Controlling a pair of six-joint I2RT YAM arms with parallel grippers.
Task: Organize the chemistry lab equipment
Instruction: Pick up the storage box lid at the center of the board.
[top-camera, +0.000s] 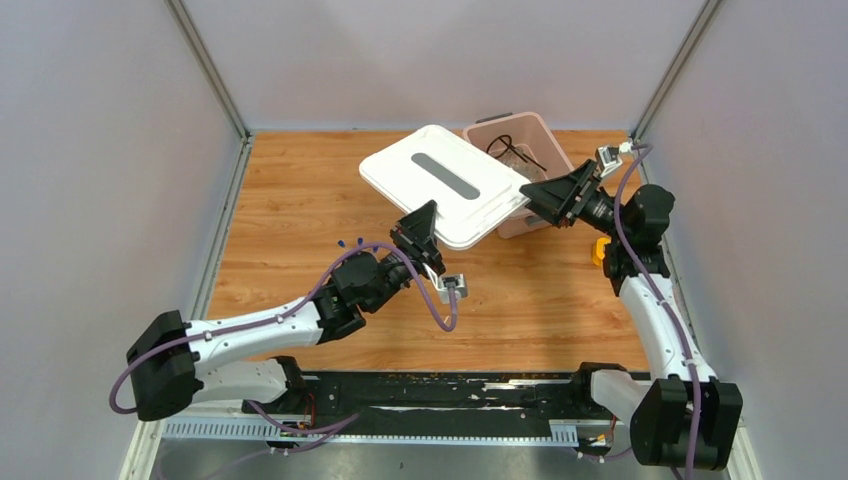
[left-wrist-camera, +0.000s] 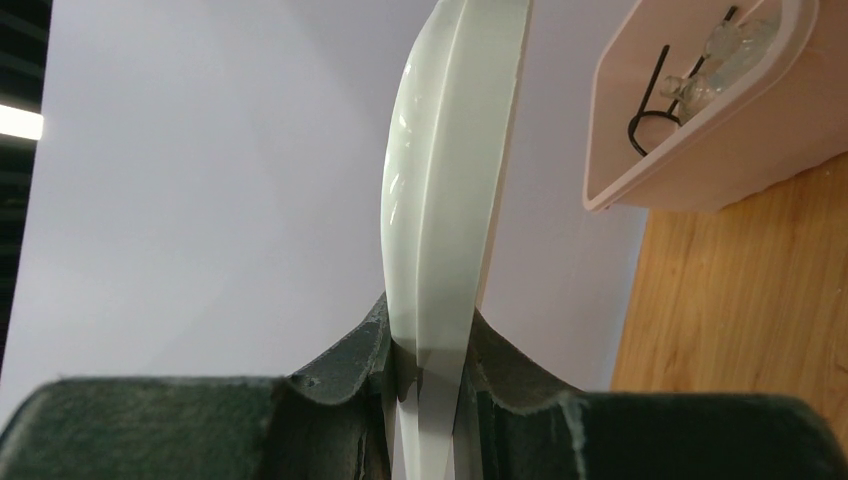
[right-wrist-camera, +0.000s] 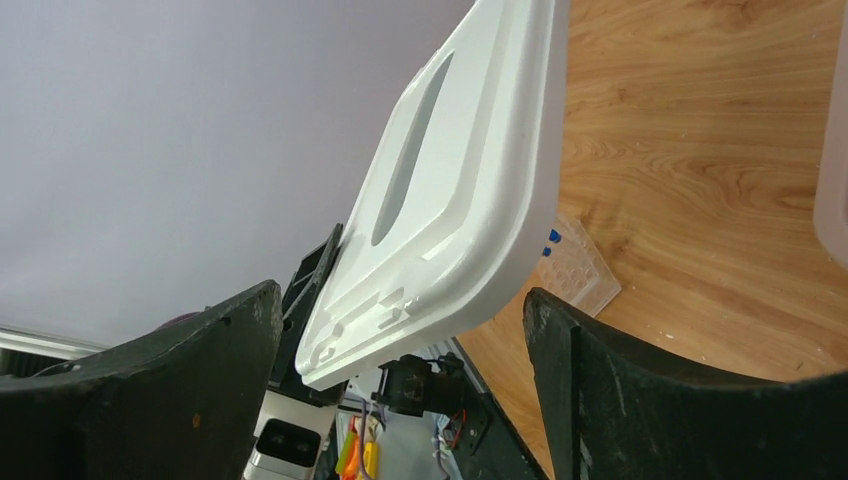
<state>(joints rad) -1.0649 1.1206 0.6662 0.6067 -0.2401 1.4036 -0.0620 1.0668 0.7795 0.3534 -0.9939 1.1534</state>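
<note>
My left gripper (top-camera: 424, 226) is shut on the near edge of the white lid (top-camera: 445, 180), which it holds tilted above the table. In the left wrist view the lid's rim (left-wrist-camera: 445, 200) runs up from between the pads (left-wrist-camera: 375, 335). The black wire ring tripod (top-camera: 505, 148) and clear glass bottles (left-wrist-camera: 735, 45) lie inside the pink bin (top-camera: 545, 138). My right gripper (top-camera: 537, 196) is open beside the lid's right edge, touching nothing. Its wrist view shows the lid (right-wrist-camera: 450, 200) between the spread fingers (right-wrist-camera: 200, 370). Beneath the lid, the clear tube rack (right-wrist-camera: 588, 272) with blue-capped tubes (right-wrist-camera: 552, 240) stands on the wood.
The pink bin stands at the back right of the wooden table (top-camera: 290, 230), close to the right wall. A small orange object (top-camera: 600, 250) sits by the right arm. Grey walls enclose the table on three sides.
</note>
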